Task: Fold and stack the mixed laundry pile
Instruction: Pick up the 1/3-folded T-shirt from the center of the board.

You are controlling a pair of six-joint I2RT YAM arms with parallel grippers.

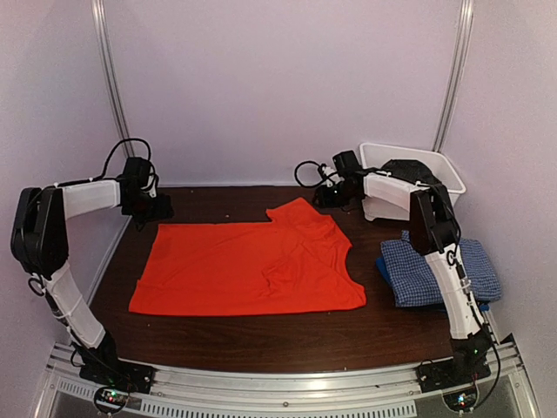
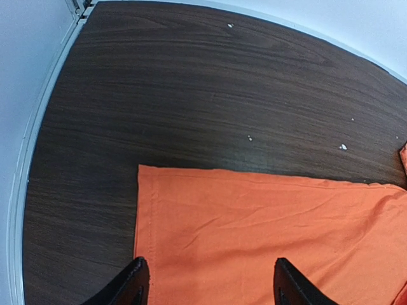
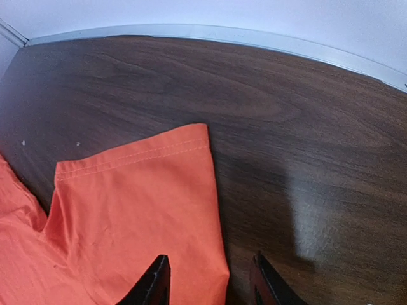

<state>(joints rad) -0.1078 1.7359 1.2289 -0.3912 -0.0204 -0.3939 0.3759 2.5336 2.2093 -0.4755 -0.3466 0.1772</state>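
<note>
Two grippers (image 2: 210,283) (image 3: 210,279), one orange T-shirt (image 1: 252,261)

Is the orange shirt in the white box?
No, the orange shirt lies spread flat on the dark table.

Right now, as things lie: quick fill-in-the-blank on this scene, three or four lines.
1. The T-shirt spread flat on the table is ____.
2. The folded checked shirt lies on the T-shirt's ____ side.
3. The left gripper hangs over the T-shirt's corner with jaws ____.
4. The plastic tub behind the checked shirt is ____.
Missing words: orange; right; open; white.
</note>
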